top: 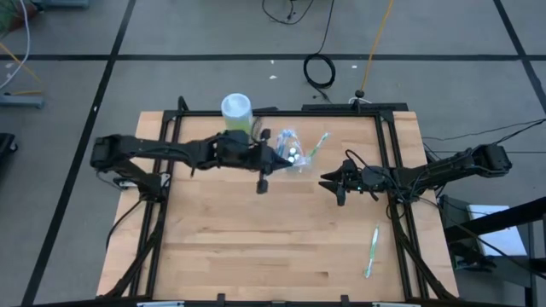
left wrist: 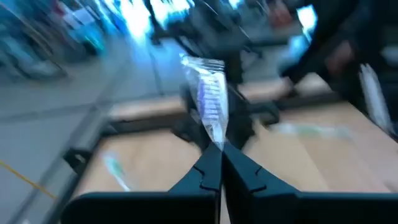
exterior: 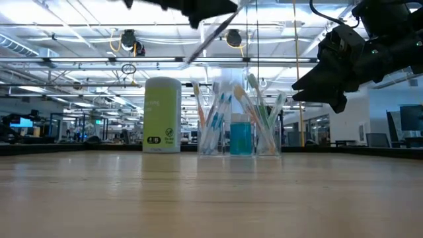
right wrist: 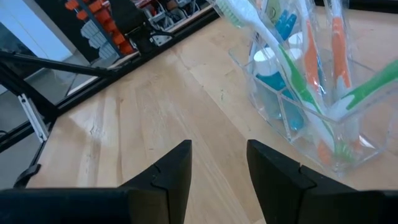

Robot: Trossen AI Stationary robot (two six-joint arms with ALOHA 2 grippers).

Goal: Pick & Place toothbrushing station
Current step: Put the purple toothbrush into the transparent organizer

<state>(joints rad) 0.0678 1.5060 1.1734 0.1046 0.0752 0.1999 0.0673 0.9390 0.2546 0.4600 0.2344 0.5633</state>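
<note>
A wrapped toothbrush [left wrist: 210, 102] is gripped by the closed left end effector [left wrist: 221, 163] above the tabletop [top: 256, 239]; right end effector [right wrist: 217, 163] is held open nr the clear cup [right wrist: 311, 118].

The left wrist view is smeared by motion: the wrapped toothbrush [left wrist: 210, 102] pinched in the left tool [left wrist: 221, 163] still shows blue. In the low view both arms are cut off by the top edge. From above, what fills the clear cup [top: 293, 153] is too small to sort
</note>
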